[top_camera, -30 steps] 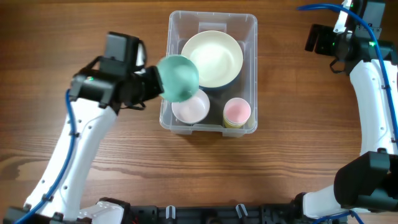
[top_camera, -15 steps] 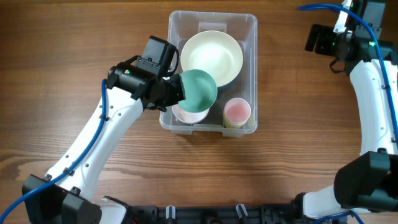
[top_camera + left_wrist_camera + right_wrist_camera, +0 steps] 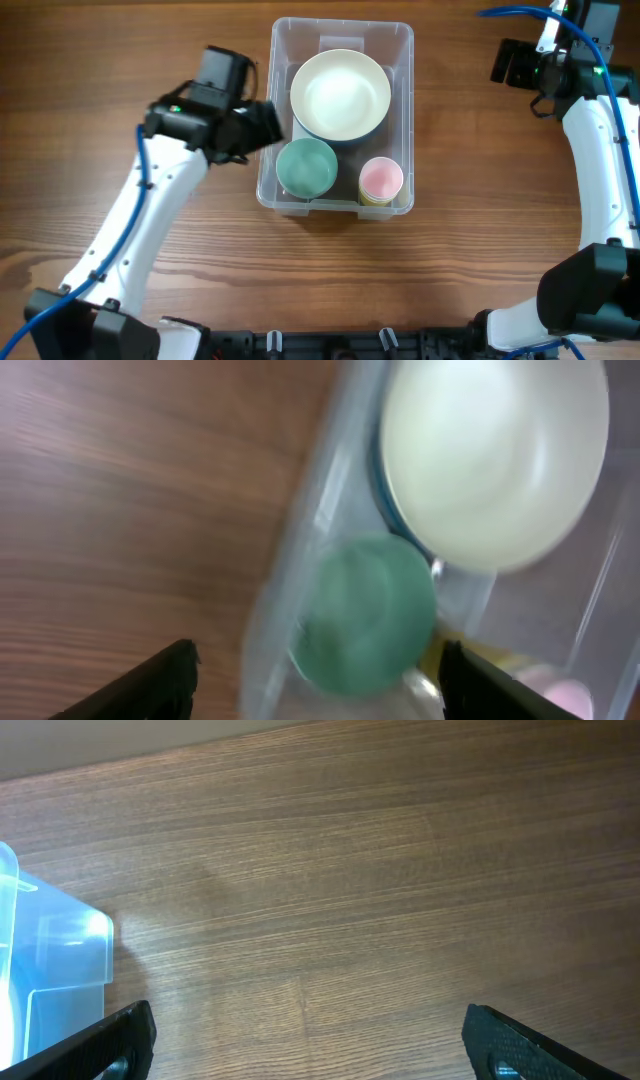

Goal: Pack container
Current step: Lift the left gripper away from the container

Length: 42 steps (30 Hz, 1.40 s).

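Brown wood-grain table (image 3: 460, 250), grain running sideways, soft even light, faint shadows

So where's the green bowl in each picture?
Overhead: green bowl, lower left inside the container, beside the pink cup.
Left wrist: blurry, low middle, below the cream bowl.
Right wrist: not in it.
Shared landmark: the clear container; its corner shows at right wrist's left edge.

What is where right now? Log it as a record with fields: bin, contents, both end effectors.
container: clear bin on wooden table
contents: cream bowl at far end; green bowl near left; pink cup near right
left end effector: open, empty, at container's left wall
right end effector: open, empty, over table beside container
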{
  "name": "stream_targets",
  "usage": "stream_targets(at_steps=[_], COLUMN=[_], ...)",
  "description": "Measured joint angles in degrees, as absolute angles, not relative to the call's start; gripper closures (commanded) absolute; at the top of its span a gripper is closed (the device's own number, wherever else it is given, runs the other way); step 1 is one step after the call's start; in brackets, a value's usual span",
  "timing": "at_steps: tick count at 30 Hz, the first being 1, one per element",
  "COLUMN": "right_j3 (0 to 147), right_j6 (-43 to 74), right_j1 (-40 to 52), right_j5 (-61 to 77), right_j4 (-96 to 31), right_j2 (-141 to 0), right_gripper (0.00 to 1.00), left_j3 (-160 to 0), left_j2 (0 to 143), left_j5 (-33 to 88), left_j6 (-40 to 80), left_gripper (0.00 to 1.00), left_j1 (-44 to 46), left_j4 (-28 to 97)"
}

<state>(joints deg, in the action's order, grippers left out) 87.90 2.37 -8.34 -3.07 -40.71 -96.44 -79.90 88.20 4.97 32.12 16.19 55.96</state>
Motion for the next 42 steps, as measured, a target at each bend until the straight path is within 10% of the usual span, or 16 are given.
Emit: stream_targets(at_steps=[15, 42], right_j3=[87.9, 87.9], right_j6=[2.4, 2.4], right_j1=[-8.4, -8.4], right_j5=[-3.1, -3.1], right_j4=[-40.7, -40.7], right_j2=[-96.4, -96.4], right_gripper=[0.00, 0.00], left_j3=[-79.9, -79.9], left_j2=[86.8, 86.8], left_j5=[4.1, 4.1], left_j6=[32.1, 32.1], left_gripper=[0.00, 0.00], left_j1=[-6.4, -7.0], left_j4=[54.5, 54.6])
